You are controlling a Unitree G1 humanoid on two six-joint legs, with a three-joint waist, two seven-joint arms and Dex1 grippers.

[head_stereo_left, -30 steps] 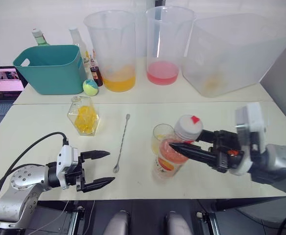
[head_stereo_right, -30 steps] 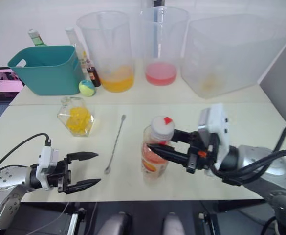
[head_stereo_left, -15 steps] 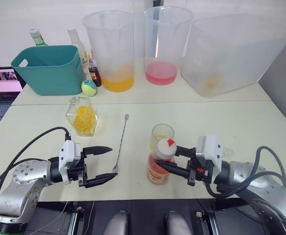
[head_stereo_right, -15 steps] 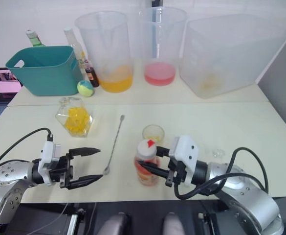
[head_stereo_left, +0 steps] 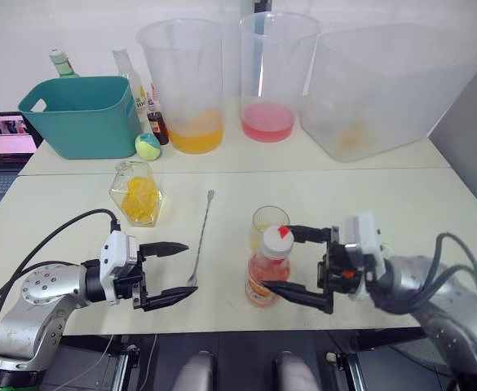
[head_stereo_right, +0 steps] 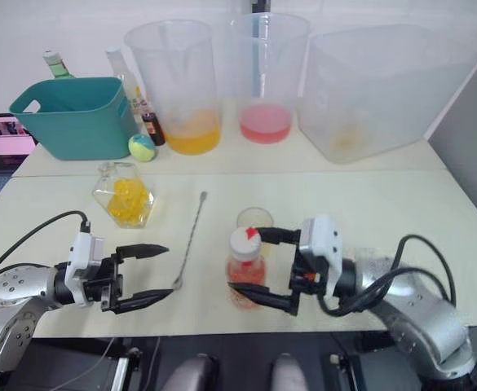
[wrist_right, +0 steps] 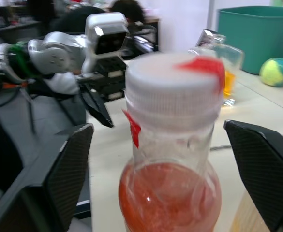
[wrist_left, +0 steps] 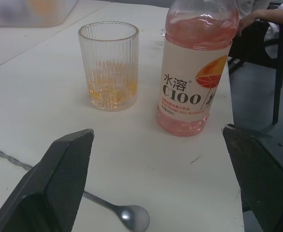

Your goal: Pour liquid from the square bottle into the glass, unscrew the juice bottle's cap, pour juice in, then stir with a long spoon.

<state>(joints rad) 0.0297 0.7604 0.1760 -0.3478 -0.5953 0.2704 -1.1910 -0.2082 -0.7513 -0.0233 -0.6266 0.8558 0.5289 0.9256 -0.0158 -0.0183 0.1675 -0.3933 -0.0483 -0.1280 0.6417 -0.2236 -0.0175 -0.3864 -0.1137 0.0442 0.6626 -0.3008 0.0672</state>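
Standing upright near the counter's (head_stereo_left: 401, 204) front edge, the juice bottle (head_stereo_left: 268, 272) carries its cap (head_stereo_left: 276, 238), with the glass (head_stereo_left: 269, 221) just behind it at 12 o'clock holding a little yellow liquid. My right tool (head_stereo_left: 297, 261) is spread wide around the bottle, fingers clear of it. The spoon (head_stereo_left: 201, 236) lies at 9 o'clock, the square bottle (head_stereo_left: 139, 192) at 10. My left tool (head_stereo_left: 173, 272) hangs spread beside the spoon's bowl.

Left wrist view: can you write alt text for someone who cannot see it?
A juice bottle of pink liquid stands upright beside a ribbed glass holding a little yellow liquid, both on a pale table. The long spoon lies nearer, between the open left gripper fingers.
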